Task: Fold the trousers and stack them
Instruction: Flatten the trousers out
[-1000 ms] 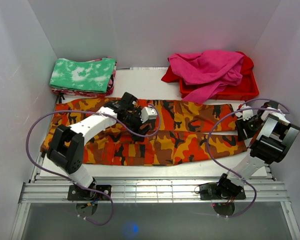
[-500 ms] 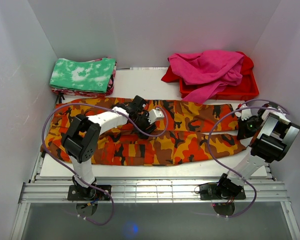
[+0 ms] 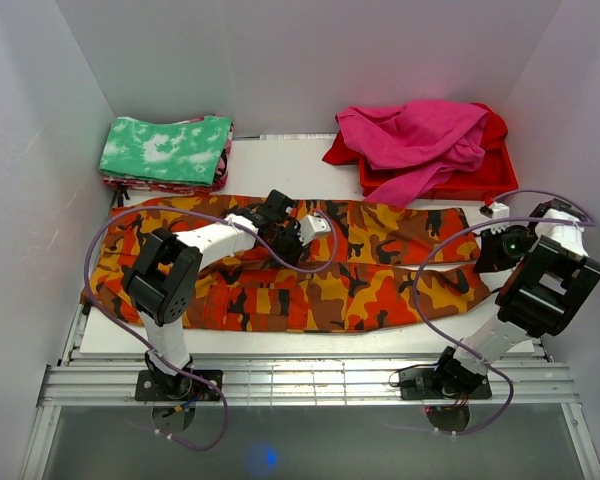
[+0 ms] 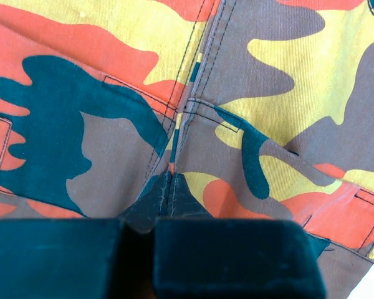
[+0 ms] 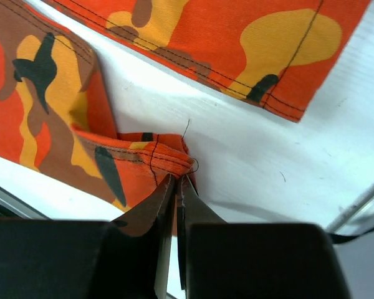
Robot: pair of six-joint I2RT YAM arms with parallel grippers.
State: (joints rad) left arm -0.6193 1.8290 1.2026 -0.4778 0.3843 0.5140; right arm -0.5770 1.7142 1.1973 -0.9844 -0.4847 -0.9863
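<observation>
- Because the trousers (image 3: 380, 280) are soft cloth, you can count on them to bend, sag and bunch up, not stay stiff like a board.
- On the far left, at the back, a folded green and white cloth (image 3: 167, 150) sits on top of a small pile. Leave it alone.
- The trousers lie flat and long across the middle of the worktop (image 3: 280, 160), with the wide end on the left and the leg ends on the right.
- Your left arm (image 3: 205, 240) reaches to the middle of the trousers. The left jaws are pressed together on a little pinch of cloth right on the seam, and the wrist view shows that cloth pushed up in a small ridge.
- At the back right, pink clothes (image 3: 420, 135) spill out of a red tray (image 3: 490, 178).
- Your right arm (image 3: 545, 290) is at the right end. The right jaws are clamped on the hem corner of one leg, which curls up off the white worktop. The other leg's hem lies flat close by.
- I think the trousers are light, so a small pinch will lift them, but the loose parts will hang and drag.
- Hems and seams look like the best spots to hold, since the cloth is thicker there and should slip less.
- Watch out: a pinch may catch only the top layer, so the fold could come out crooked.
</observation>
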